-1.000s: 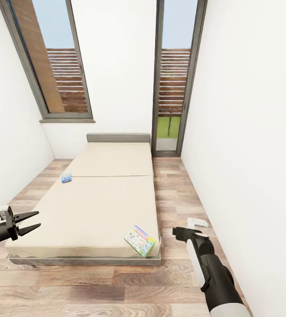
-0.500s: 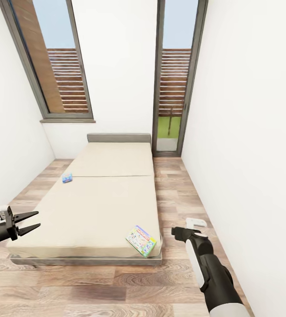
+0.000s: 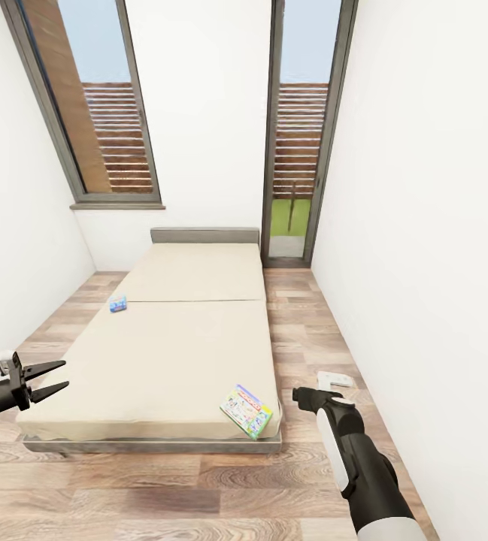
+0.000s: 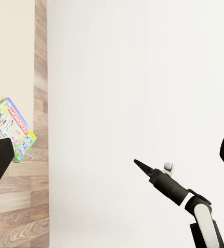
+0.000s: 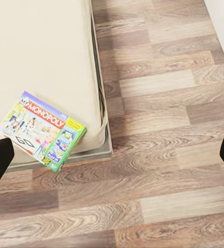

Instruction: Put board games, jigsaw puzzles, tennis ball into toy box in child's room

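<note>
Facing the bed [image 3: 168, 353] to collect its games, both empty grippers, left [image 3: 52, 379] and right [image 3: 298, 394], were spread apart, the Monopoly box [image 3: 247, 410] nearest the right.

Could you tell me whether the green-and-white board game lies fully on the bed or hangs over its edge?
On the bed, but not fully. The green-and-white board game lies at the corner of the bed; a corner overhangs.

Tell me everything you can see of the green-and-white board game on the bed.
The green-and-white board game is a flat printed cardboard box reading "MONOPOLY", white face with cartoon art and a green edge. It lies face up, unopened, turned askew, on the beige mattress at the bed foot corner nearest the right gripper. Nothing else touches it.
</note>
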Robot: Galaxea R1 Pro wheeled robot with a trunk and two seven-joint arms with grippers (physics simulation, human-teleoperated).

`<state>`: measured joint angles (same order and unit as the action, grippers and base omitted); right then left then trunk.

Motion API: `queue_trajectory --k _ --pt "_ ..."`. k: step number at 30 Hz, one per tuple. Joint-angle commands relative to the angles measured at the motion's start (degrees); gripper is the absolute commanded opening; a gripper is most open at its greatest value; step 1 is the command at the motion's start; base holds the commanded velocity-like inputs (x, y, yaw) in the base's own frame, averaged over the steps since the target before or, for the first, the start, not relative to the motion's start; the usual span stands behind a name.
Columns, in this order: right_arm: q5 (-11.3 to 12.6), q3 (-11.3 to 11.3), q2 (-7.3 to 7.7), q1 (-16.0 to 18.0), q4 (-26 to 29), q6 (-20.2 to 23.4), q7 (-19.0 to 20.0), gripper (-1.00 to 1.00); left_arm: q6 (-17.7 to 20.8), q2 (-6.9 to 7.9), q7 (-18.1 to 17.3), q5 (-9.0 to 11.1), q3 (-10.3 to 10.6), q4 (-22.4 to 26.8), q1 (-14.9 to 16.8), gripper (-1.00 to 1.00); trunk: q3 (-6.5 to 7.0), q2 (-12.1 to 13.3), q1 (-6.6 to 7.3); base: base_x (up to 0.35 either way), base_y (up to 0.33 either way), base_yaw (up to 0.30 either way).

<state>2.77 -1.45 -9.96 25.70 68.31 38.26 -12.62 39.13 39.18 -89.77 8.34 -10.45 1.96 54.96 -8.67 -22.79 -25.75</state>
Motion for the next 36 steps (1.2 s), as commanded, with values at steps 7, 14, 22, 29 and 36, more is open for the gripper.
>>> queue_trajectory --k 7,14,22,29,36 --pt "0.3 0.0 -0.04 0.1 0.1 0.2 -0.2 1.0 0.7 0.02 -0.2 0.1 0.2 0.0 0.1 1.0 -0.13 -0.1 -0.04 0.0 0.049 0.0" --pt "0.3 0.0 -0.04 0.1 0.1 0.2 -0.2 1.0 0.5 0.02 -0.2 0.1 0.2 0.0 0.1 1.0 -0.13 -0.1 -0.04 0.0 0.108 0.0" --pt "0.3 -0.1 -0.04 0.1 0.0 0.1 -0.2 1.0 0.5 0.07 -0.2 0.1 0.1 0.0 0.1 1.0 -0.12 -0.1 -0.04 0.0 0.028 -0.003" --pt "0.4 -0.1 -0.04 0.1 0.0 0.1 -0.2 1.0 0.6 0.1 -0.2 0.1 0.1 0.0 0.1 1.0 0.17 -0.1 -0.04 -0.052 0.192 -0.148" --pt "0.4 -0.1 -0.04 0.1 -0.1 0.1 -0.2 1.0 0.5 0.1 -0.2 0.1 0.1 0.0 0.1 1.0 0.59 -0.1 -0.04 -0.025 0.14 -0.212"
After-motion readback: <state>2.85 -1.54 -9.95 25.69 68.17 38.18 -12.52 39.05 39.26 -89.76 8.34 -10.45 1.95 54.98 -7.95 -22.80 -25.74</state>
